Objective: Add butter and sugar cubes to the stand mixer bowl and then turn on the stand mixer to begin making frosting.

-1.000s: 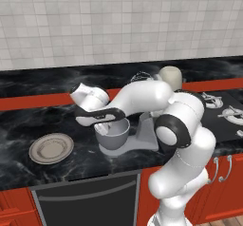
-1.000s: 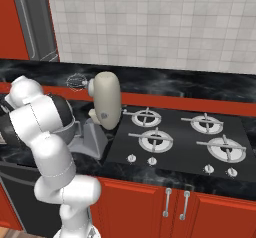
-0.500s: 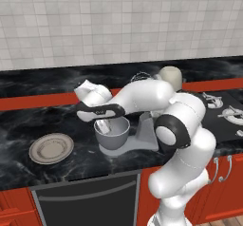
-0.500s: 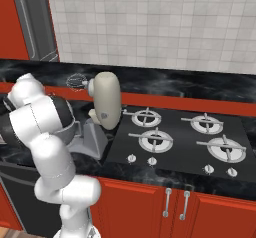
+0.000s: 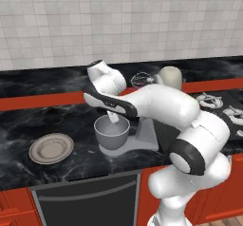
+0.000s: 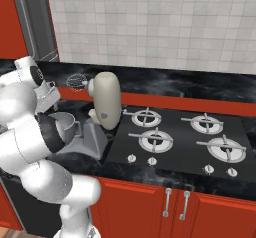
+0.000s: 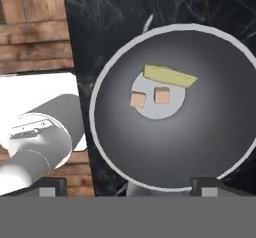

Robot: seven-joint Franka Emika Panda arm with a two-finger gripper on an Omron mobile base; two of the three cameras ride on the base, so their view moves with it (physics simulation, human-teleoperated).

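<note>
We see the gripper (image 7: 128, 182) poised directly above the stand mixer bowl (image 7: 210, 147), its 2 dark finger tips (image 7: 52, 184) spread far apart at the bottom of the hand view, with nothing between them; the jaws are released. On the flat floor of the bowl lie 3 items. The butter (image 7: 169, 76) is a pale yellow stick resting at the edge of the bowl's light centre patch. The 2 sugar cubes (image 7: 150, 98) sit side by side just beside the butter, close to each other but with a thin gap between them, each tan and far smaller than the bowl.

In the left base view the bowl (image 5: 112, 134) stands on the flat grey base of the stand mixer (image 5: 169, 77), and the gripper (image 5: 113, 117) hangs over its mouth, the tips at about rim level. The mixer's cream head is tilted back, with the wire whisk (image 5: 141, 79) raised clear of the bowl. To the left of the bowl, well apart from it, a flat grey plate (image 5: 51, 148) lies on the black marbled counter (image 5: 28, 120).

From the right base view we make out the mixer's head (image 6: 107, 100) beside a black hob with 4 burners (image 6: 182, 142), and part of the bowl (image 6: 67, 125) behind the robot's arm
</note>
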